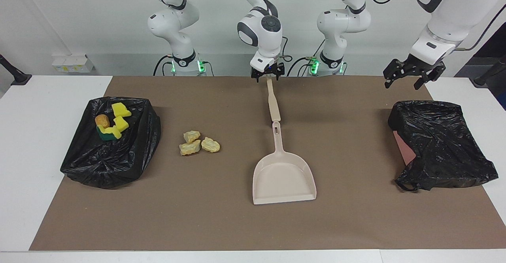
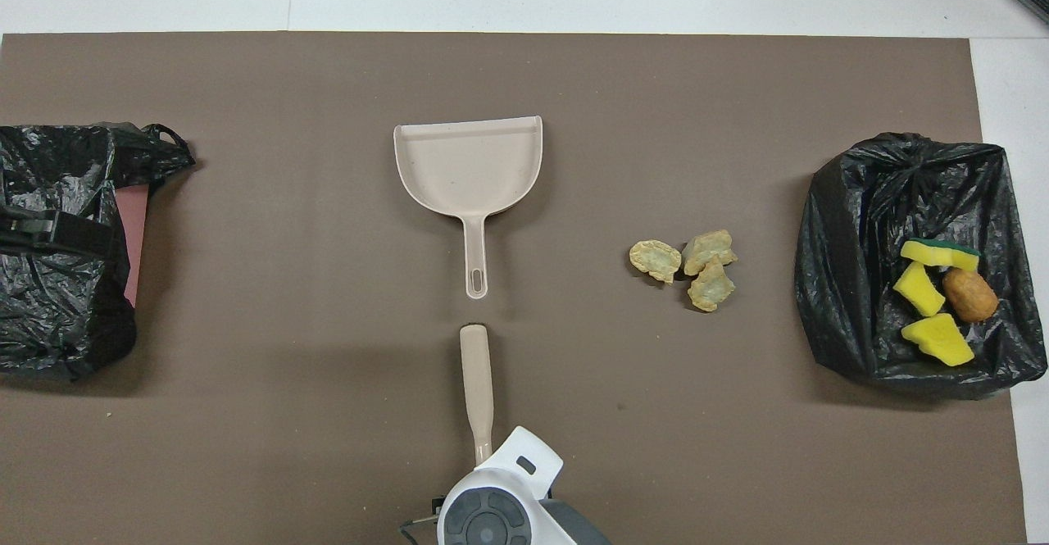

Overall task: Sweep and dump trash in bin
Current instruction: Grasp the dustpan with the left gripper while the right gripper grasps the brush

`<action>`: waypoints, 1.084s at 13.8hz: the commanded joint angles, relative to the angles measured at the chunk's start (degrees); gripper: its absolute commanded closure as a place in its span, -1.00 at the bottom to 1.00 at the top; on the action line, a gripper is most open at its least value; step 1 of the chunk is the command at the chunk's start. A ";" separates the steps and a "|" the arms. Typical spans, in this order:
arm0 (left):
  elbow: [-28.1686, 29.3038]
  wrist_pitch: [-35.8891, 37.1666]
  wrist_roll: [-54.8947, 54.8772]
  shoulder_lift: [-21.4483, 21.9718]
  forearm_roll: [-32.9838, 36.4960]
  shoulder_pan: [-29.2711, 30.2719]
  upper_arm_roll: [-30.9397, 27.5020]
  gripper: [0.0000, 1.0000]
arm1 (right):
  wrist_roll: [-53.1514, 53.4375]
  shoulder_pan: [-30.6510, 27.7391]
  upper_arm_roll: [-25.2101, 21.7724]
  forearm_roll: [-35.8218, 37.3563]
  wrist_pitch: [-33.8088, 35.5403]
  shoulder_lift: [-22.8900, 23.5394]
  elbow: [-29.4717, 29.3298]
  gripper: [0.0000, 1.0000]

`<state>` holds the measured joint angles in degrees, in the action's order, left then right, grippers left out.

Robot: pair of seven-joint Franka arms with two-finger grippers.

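Facing view takes in the whole tabletop [image 1: 23, 144], white with a brown mat [image 1: 221, 223] over most of it, and both arms rising at the robots' end; the overhead view shows the mat [image 2: 328, 414] from above but only the top of the right arm's wrist.

Two black-bagged bins sit on the mat. The one at the right arm's end [image 1: 106, 152] holds bright yellow sponge pieces [image 1: 120, 110], one of them green-backed [image 1: 106, 135], and a brown-orange lump [image 1: 102, 120]; the overhead view looks straight into it [image 2: 852, 283]. The other bin [image 1: 438, 144], at the left arm's end, shows a pinkish wall under its bag, seen in both views.

A beige dustpan [image 1: 284, 180] lies mid-mat, handle toward the robots. A beige brush handle [image 1: 272, 105] lies just nearer the robots, in line with it, the two ends close but apart in the overhead view [image 2: 476, 373].

Three pale yellow crumbly chunks [image 1: 197, 143] lie clustered on the mat between the dustpan and the filled bin.

The right gripper [image 1: 268, 74], fingers apart, hangs over the brush handle's robot-side end; whether it touches cannot be told. The left gripper [image 1: 412, 79], fingers spread, waits above the bin at its end, holding nothing.
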<state>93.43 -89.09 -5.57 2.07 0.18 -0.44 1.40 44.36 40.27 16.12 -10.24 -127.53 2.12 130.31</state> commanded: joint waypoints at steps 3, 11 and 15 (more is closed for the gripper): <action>2.89 -0.82 0.73 1.36 0.17 -0.27 0.27 -1.00 | 0.20 -0.37 -0.22 -1.45 -4.56 -0.11 1.35 -0.62; 3.51 -5.91 8.81 -1.28 -1.84 -4.21 0.80 -1.00 | 0.55 -2.47 -0.66 -1.01 -3.79 -0.01 -1.37 1.00; 2.90 -8.28 13.54 -2.76 -2.55 -7.45 0.98 -1.00 | -2.95 -8.44 -0.74 -0.39 6.20 -8.43 -1.46 1.00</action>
<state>95.98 -95.24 4.47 0.01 -1.52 -5.24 2.90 43.98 35.33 15.10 -10.17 -126.63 -0.27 128.20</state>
